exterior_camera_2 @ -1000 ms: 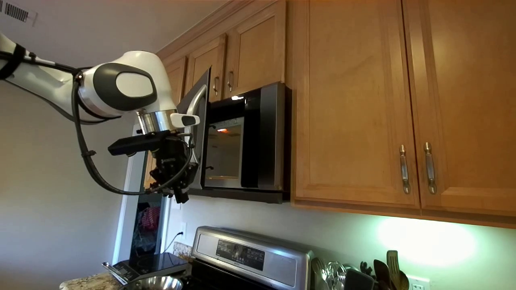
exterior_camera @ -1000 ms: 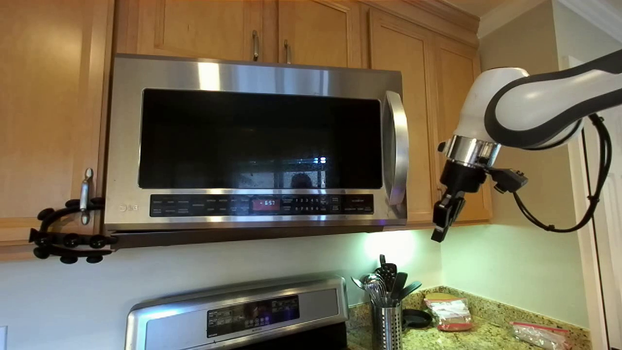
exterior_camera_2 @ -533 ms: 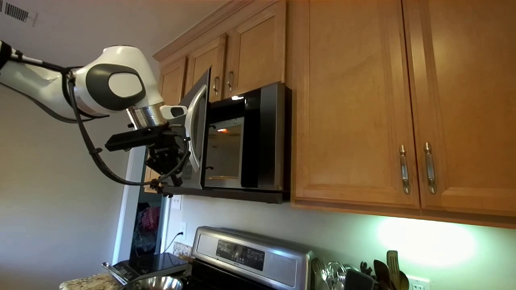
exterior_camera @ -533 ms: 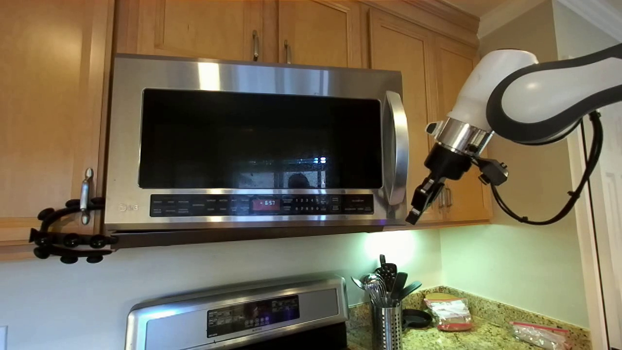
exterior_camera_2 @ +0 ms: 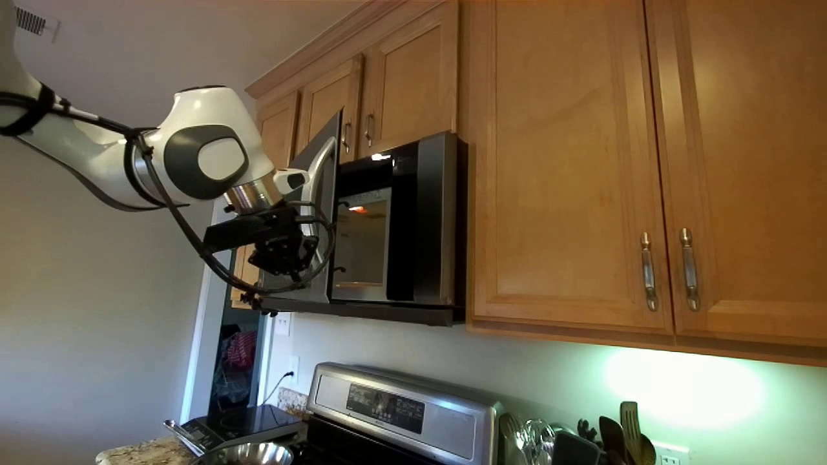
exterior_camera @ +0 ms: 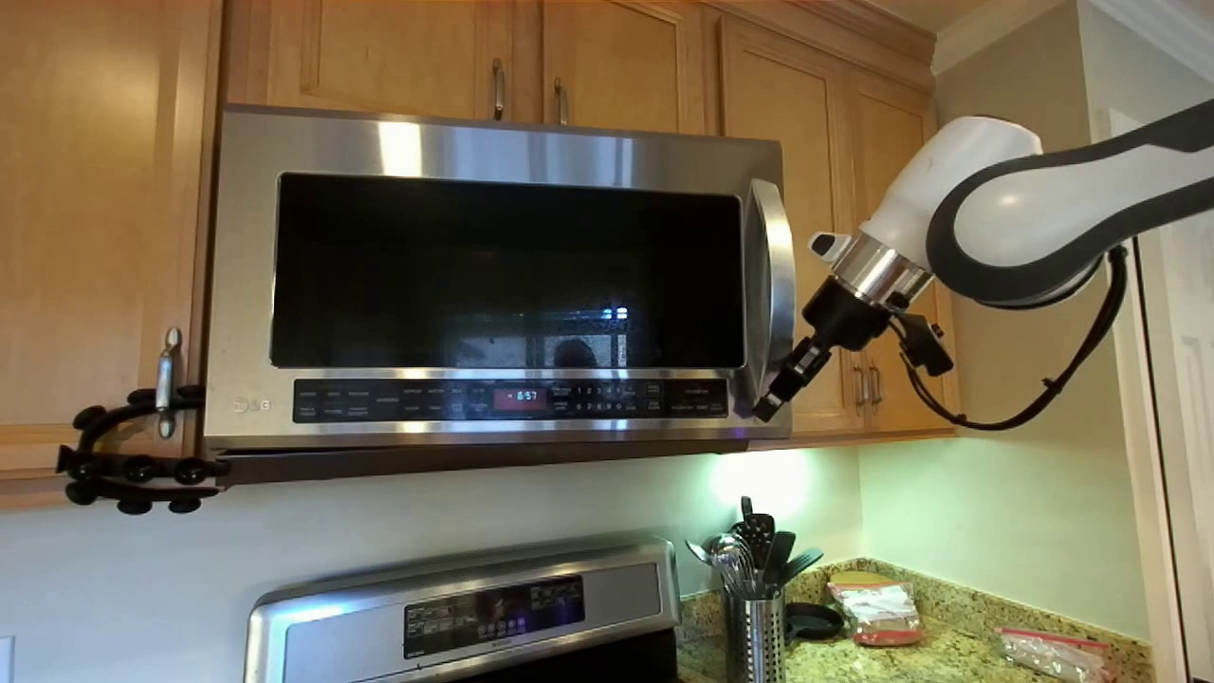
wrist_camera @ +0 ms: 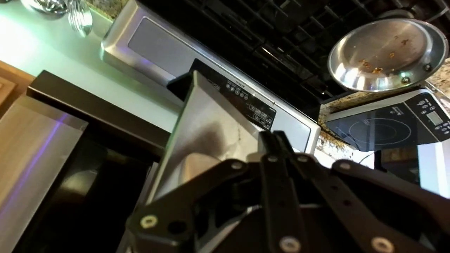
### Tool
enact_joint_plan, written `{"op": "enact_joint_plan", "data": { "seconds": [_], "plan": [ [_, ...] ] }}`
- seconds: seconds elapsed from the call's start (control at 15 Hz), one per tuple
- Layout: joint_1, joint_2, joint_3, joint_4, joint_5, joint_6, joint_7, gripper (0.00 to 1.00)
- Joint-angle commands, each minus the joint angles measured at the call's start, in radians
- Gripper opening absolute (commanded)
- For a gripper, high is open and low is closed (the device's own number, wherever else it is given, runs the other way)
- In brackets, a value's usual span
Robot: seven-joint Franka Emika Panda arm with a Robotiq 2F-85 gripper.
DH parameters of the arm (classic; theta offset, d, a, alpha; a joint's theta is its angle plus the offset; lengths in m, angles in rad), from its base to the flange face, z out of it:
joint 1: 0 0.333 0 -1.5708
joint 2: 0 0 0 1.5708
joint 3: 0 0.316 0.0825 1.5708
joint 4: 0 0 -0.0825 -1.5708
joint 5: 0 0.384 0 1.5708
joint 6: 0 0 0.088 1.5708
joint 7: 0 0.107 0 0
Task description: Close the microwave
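Fingers (wrist_camera: 269, 142) together, empty, near the handle-side edge (exterior_camera_2: 336, 174) of the microwave (exterior_camera_2: 434, 219) door (exterior_camera: 507, 275), open room behind.

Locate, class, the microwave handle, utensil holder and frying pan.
Microwave handle (exterior_camera: 782, 275): in an exterior view, curved middle.
Utensil holder (exterior_camera: 757, 637): in an exterior view, perforated wall.
Frying pan (wrist_camera: 376, 45): in the wrist view, bare base.

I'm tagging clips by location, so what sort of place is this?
A kitchen, probably in a home. The microwave is mounted above a stove, and wooden cabinets stand beside and above the microwave.
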Motion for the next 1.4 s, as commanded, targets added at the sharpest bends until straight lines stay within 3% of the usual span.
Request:
{"op": "enact_joint_plan", "data": {
  "seconds": [0.0,0.53,0.8,1.33],
  "plan": [
    [0.081,0.075,-0.115,0.01,-0.01,0.13,-0.139,0.02],
    [0.258,0.226,-0.358,0.116,0.048,0.3,-0.406,0.02],
    [0.356,0.301,-0.46,0.223,0.132,0.304,-0.543,0.02],
    [0.644,0.469,-0.751,0.436,0.282,0.277,-0.771,0.02]
  ]
}}
